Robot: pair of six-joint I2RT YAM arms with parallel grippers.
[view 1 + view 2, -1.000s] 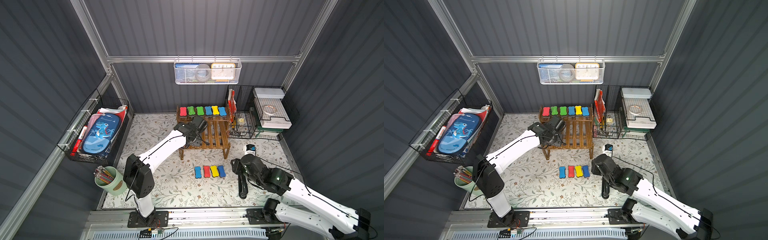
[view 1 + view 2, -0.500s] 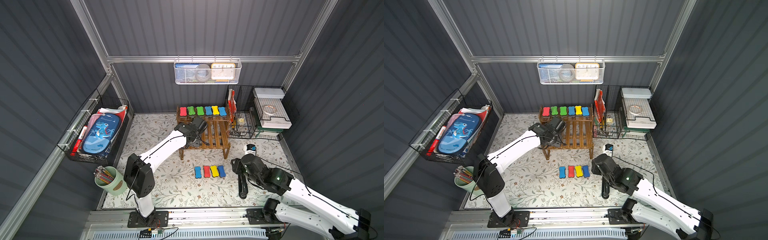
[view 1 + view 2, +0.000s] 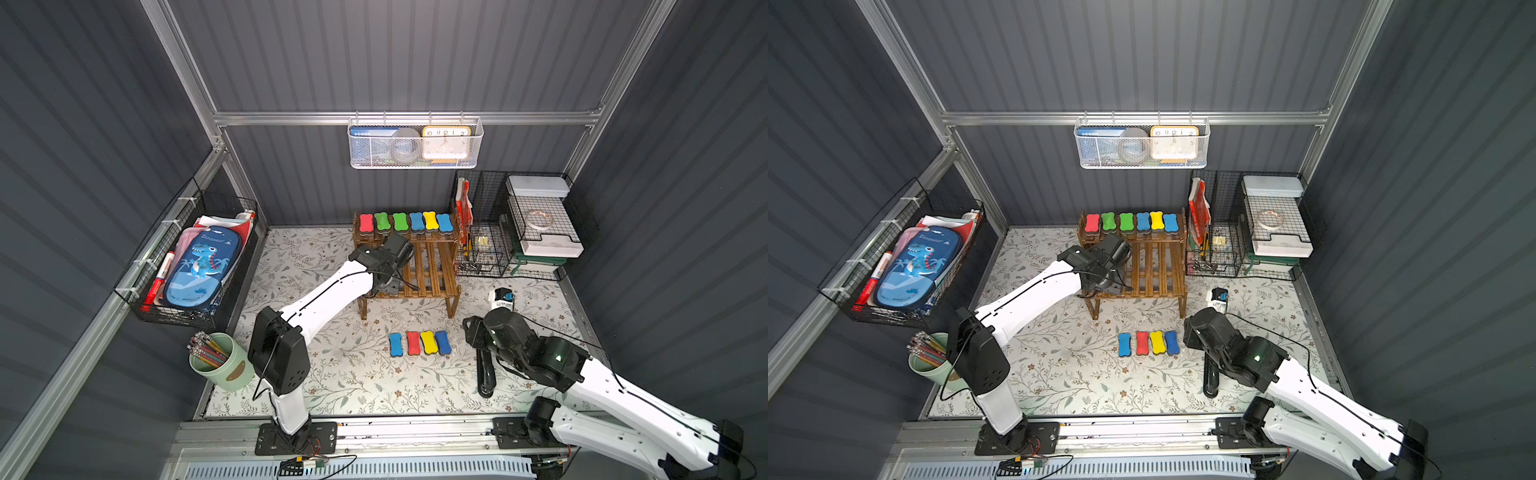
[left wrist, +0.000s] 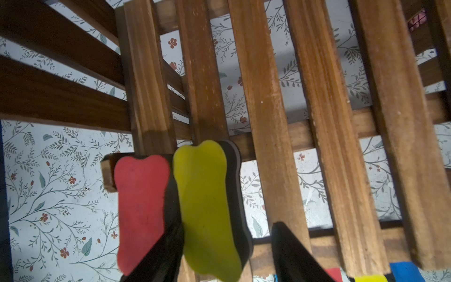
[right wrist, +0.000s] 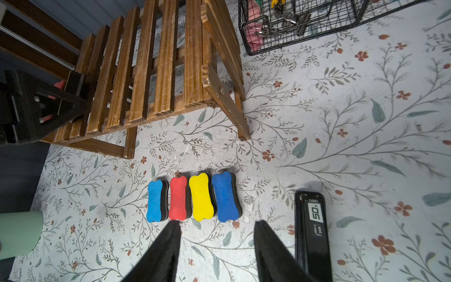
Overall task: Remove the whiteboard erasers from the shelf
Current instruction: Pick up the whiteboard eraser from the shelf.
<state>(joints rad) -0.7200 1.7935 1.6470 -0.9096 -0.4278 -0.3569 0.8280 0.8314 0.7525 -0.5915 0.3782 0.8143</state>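
The shelf [image 3: 432, 266] is a brown slatted rack at the back of the mat. Its upper tier holds a row of several whiteboard erasers [image 3: 400, 221]. My left gripper [image 4: 228, 225] hangs over the lower tier's left end, where a red eraser [image 4: 141, 207] and a yellow eraser [image 4: 205, 200] lie side by side. Its jaws stand open around the yellow one, one finger [image 4: 168, 246] between the two erasers, the other [image 4: 290, 249] a gap away. Several more erasers [image 3: 420, 343] lie in a row on the mat. My right gripper [image 5: 217, 222] hovers open and empty just in front of them.
A black stapler [image 3: 485, 370] lies on the mat beside my right arm. Black wire racks [image 3: 482, 245] stand right of the shelf. A green pencil cup [image 3: 222, 361] stands front left. A wire basket [image 3: 195, 266] hangs on the left wall.
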